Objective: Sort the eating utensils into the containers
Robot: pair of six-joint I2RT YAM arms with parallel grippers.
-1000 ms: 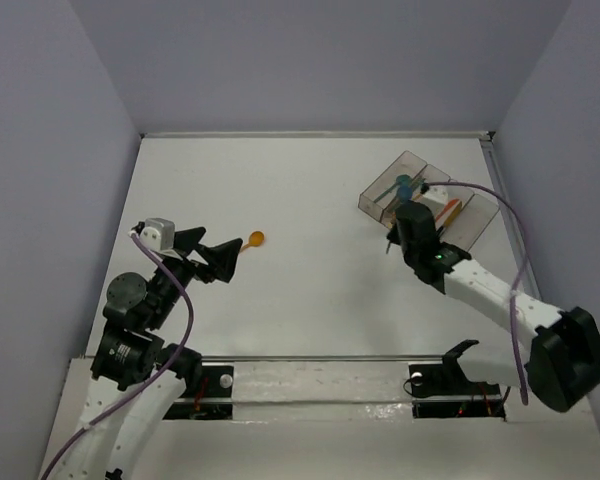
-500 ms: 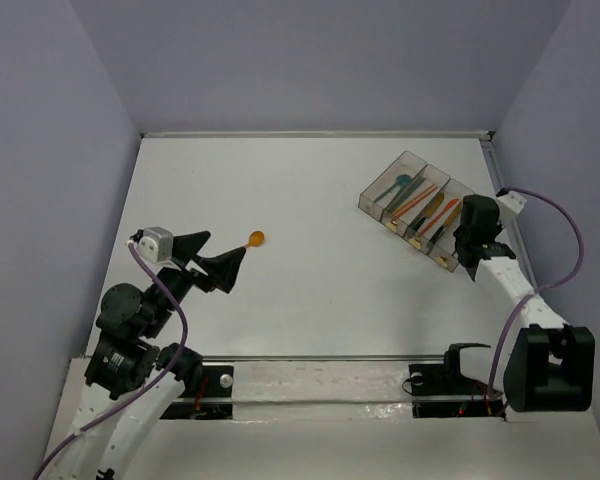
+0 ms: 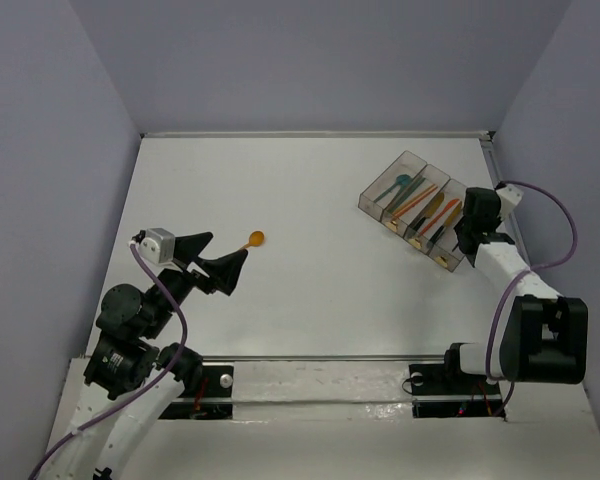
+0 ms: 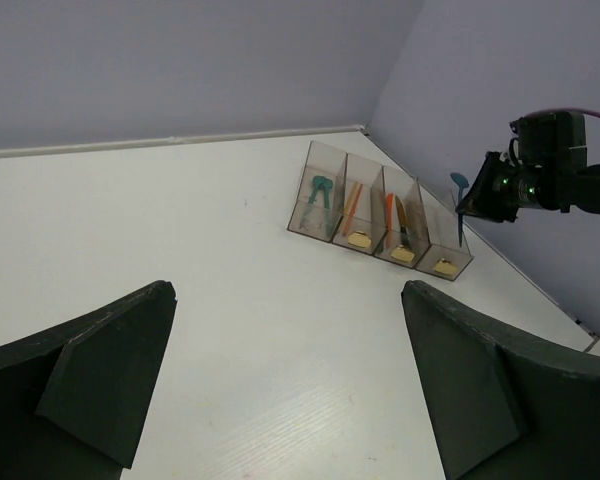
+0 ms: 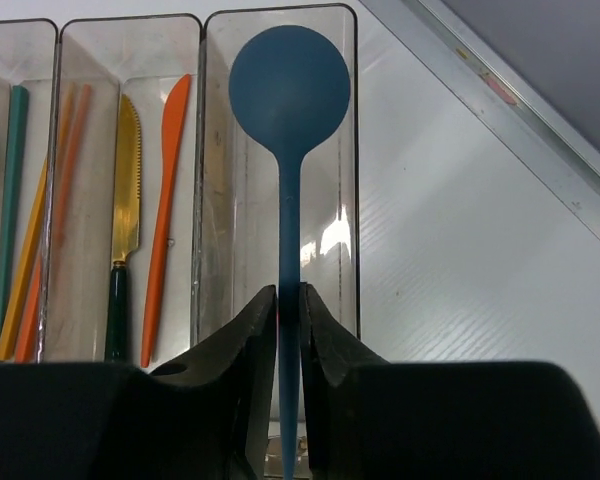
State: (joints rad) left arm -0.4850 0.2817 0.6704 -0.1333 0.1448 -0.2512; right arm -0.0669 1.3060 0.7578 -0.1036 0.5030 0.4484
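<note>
Orange spoon [image 3: 255,238] first: it is lying alone on the white surface [image 3: 310,190] at the left, just past the tips of the left claw [image 3: 227,246], which is hovering with its fingers spread wide, grasping nothing. Farther right, the containers [image 3: 366,201] are sitting in a slanted row near the wall, holding teal, orange and gold-bladed utensils [image 5: 126,180] in the left-hand bins. At the far right, the right claw [image 5: 289,300] is pinching a dark blue spoon [image 5: 289,85] by its handle, holding it over the rightmost bin.
</note>
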